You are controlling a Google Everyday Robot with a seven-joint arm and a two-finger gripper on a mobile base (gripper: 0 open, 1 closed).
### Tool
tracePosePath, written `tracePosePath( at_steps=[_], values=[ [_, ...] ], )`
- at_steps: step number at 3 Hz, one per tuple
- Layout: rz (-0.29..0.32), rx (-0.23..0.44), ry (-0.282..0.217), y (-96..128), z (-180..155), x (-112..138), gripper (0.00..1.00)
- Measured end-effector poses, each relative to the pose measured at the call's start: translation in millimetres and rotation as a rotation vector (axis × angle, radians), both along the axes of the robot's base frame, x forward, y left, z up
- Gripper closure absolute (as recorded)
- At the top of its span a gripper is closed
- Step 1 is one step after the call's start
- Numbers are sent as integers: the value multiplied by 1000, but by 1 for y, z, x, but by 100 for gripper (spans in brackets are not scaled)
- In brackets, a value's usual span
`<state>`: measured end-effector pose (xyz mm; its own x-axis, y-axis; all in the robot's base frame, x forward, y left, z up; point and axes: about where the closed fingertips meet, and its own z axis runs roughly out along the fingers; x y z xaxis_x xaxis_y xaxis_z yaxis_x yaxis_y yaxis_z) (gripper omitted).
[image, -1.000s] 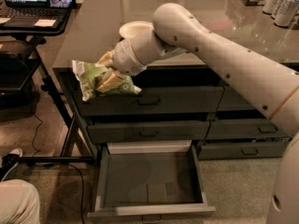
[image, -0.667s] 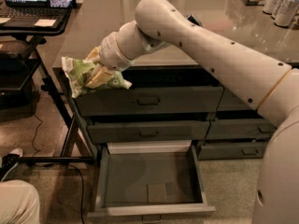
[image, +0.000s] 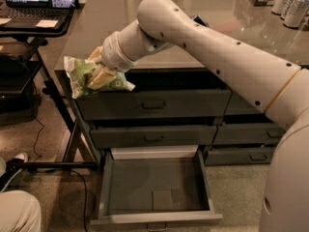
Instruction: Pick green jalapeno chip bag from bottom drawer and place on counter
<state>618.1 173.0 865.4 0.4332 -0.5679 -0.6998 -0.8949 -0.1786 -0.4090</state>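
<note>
Camera view, the only view.

- The gripper is hanging at the counter's left front corner, out in front of the top drawer face. The forearm is reaching in from the right of the view.
- Its fingers are clenching the green jalapeno chip bag around the middle. The foil is bunching there and both ends are sticking out free.
- The bag is hanging in the air, touching nothing but the gripper. Its long axis is running roughly level, left to right across the view. Its upper edge is sitting about level with the counter's thin front edge.
- The bottom drawer is standing pulled out, well below the bag, with its grey floor showing.
- The counter is lying behind the bag and to its right in the view.

Judgement: the pick looks done and the place not yet done. The coming move is calling for a lift and a carry inward over the edge. A low carry would be risking the trailing end catching the rim.
</note>
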Motion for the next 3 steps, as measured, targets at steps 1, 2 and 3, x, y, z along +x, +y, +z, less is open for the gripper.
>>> tracePosePath(
  at_steps=[1,2,3],
  values=[
    [-85,-26,-26,10,23,21,100],
    [-122,-44,-42,16,39,47,100],
    [-139,-20,-50,23,52,80,100]
  ],
)
